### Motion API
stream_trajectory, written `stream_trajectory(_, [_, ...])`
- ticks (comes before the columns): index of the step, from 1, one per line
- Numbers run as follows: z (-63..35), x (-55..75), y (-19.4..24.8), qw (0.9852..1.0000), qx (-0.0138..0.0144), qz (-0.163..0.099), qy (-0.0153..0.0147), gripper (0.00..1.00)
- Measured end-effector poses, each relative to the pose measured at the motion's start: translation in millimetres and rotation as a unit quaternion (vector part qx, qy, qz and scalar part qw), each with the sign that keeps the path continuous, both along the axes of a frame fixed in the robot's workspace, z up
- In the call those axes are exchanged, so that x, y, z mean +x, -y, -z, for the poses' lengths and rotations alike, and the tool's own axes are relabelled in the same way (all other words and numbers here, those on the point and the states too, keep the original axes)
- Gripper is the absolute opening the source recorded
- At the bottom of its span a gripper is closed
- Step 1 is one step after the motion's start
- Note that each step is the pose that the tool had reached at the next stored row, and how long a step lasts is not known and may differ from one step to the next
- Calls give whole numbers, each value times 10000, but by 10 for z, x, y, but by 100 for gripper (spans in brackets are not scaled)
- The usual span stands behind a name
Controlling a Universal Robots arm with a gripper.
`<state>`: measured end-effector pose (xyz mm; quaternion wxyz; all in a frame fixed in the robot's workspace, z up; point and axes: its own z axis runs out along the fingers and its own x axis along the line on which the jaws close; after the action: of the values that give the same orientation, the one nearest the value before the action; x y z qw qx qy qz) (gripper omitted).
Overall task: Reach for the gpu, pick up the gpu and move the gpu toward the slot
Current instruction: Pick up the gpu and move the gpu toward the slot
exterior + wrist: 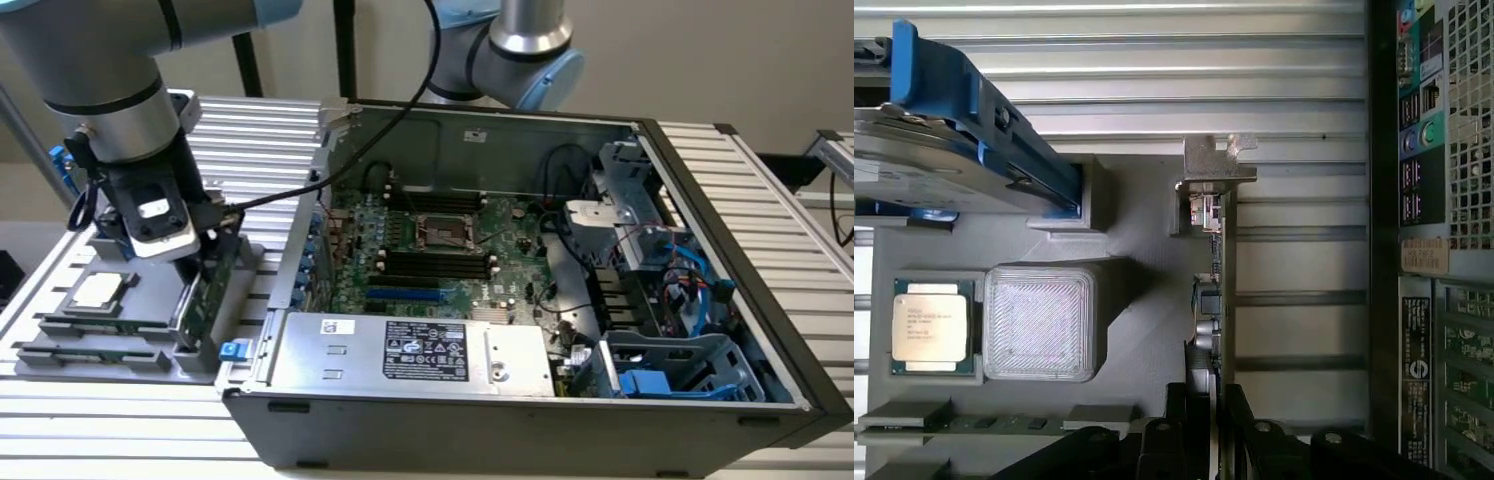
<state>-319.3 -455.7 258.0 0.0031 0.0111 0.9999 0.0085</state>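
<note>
The gpu (1218, 262) stands on edge in a grey holder (1134, 340), a thin green card with its silver bracket (1214, 172) at one end. In the exterior view the gpu (196, 302) is at the left, just outside the open computer case (534, 400). My gripper (1209, 425) has come down over the card, one black finger tight against each face, shut on it. The gripper (208, 262) hangs under the arm's wrist. A blue expansion slot (407, 296) lies on the motherboard inside the case.
On the grey holder lie a processor (932, 325), narrow memory sticks (974, 422) and a hard drive in a blue frame (944, 130). The case wall (310, 260) rises between the holder and the motherboard. The power supply (414, 350) sits at the case front, and cables fill the exterior view's right.
</note>
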Motion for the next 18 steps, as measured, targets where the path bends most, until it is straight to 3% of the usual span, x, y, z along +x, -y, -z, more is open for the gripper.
stream_trajectory(18, [-793, 54, 15, 10000, 11, 0, -19, 26])
